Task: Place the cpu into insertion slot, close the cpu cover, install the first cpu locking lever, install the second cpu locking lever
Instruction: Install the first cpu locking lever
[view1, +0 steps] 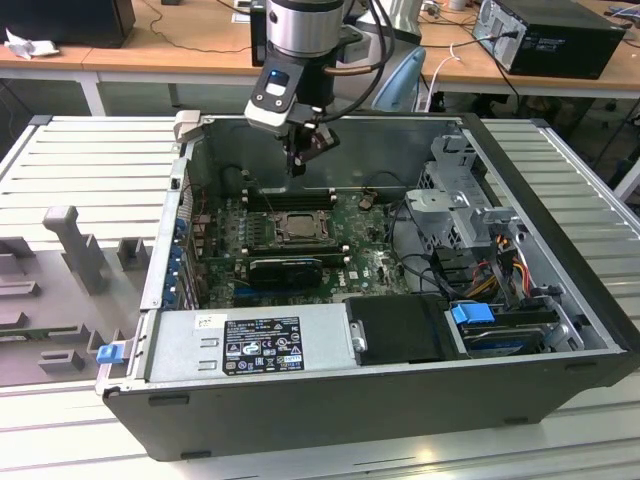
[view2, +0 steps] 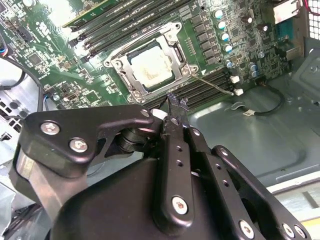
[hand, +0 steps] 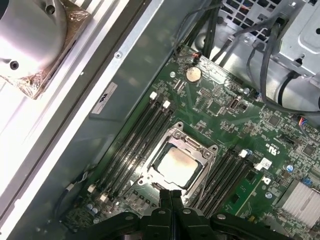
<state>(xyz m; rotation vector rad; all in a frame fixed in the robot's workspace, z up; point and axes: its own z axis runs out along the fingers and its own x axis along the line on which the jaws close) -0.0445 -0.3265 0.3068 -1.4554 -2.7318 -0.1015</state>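
The cpu (view2: 152, 67) lies pale and silver in the insertion slot (view1: 297, 228) of the green motherboard (view1: 370, 265). The cpu cover (view2: 175, 32) is down around it as a metal frame; in the first wrist view the cpu (hand: 176, 166) shows through the cover (hand: 192, 147) window. A thin wire lever (view2: 212, 82) sticks out from one socket corner across the memory slots. My gripper (view1: 297, 165) hangs above the board just behind the socket, clear of it. Its fingertips (hand: 170, 196) are pressed together with nothing between them, also in the second wrist view (view2: 175, 105).
The board sits deep in an open computer case (view1: 560, 260) with tall walls. Black memory slots (hand: 135, 140) flank the socket. A power supply (view1: 250, 345) lies at the front, a drive cage (view1: 455, 205) and cables (view1: 505, 260) on the exterior view's right. My arm's base stands outside the case.
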